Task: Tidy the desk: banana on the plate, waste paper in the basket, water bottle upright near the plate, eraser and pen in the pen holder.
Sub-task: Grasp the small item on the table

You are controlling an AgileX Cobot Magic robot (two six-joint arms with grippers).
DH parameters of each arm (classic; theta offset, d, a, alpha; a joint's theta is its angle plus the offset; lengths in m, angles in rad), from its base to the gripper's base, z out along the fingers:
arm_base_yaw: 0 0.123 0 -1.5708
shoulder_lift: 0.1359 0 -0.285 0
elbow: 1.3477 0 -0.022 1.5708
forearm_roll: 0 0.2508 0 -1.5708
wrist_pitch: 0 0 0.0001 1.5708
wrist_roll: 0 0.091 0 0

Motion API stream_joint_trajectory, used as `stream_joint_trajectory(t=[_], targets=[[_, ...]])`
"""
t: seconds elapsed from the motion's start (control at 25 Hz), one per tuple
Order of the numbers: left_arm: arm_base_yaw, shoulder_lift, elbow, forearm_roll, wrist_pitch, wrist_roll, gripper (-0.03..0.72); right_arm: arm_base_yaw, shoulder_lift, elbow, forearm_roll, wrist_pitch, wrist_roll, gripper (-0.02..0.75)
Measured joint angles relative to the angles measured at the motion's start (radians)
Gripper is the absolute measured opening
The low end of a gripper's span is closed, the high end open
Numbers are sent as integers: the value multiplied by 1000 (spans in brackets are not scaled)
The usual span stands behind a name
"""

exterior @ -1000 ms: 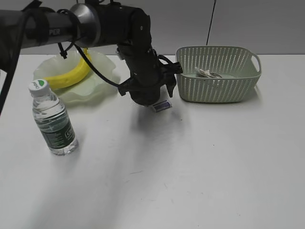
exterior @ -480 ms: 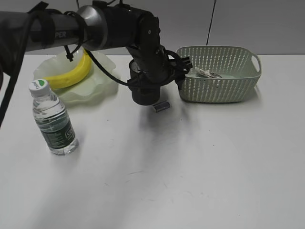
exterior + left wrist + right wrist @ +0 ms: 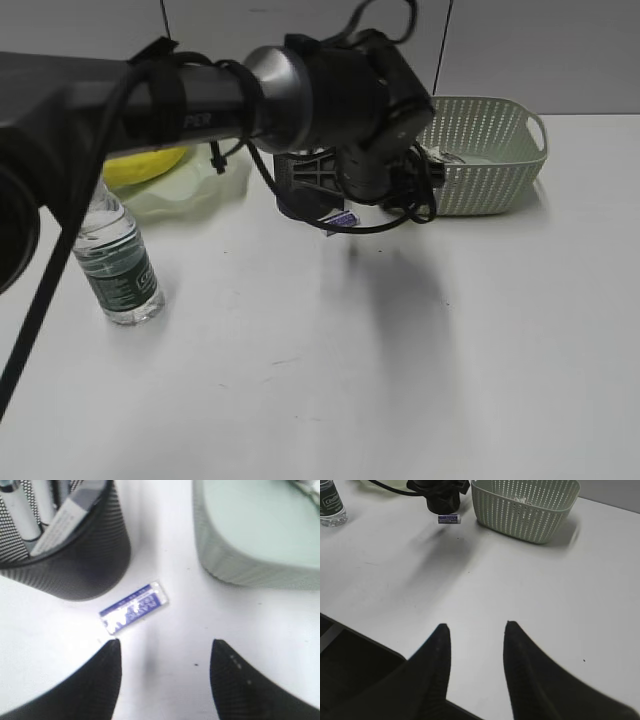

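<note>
Hovering with the left gripper (image 3: 165, 652) jaws apart and empty over the eraser (image 3: 133, 608), lying flat on the desk (image 3: 170, 690) just beside the pen holder (image 3: 85, 565); needing centring and straddling its narrow sides before closing.

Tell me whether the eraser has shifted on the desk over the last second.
No. The eraser lies where it did, on the desk just in front of the pen holder, left of the basket.
</note>
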Motion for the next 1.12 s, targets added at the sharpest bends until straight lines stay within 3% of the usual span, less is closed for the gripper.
stream_joint_trajectory(t=[0.16, 0.28, 0.52, 0.84, 1.12], targets=[[-31, 0, 0, 65, -3, -250, 419, 0, 0, 0, 0, 0, 0, 298], [-1, 0, 0, 35, -25, -310, 441, 0, 0, 0, -1, 0, 0, 298], [32, 30, 0, -58, -57, -324, 629, 0, 0, 0, -1, 0, 0, 298], [44, 41, 0, 11, -71, -325, 652, 0, 0, 0, -1, 0, 0, 297], [83, 60, 0, -6, -86, -325, 652, 0, 0, 0, -1, 0, 0, 297]])
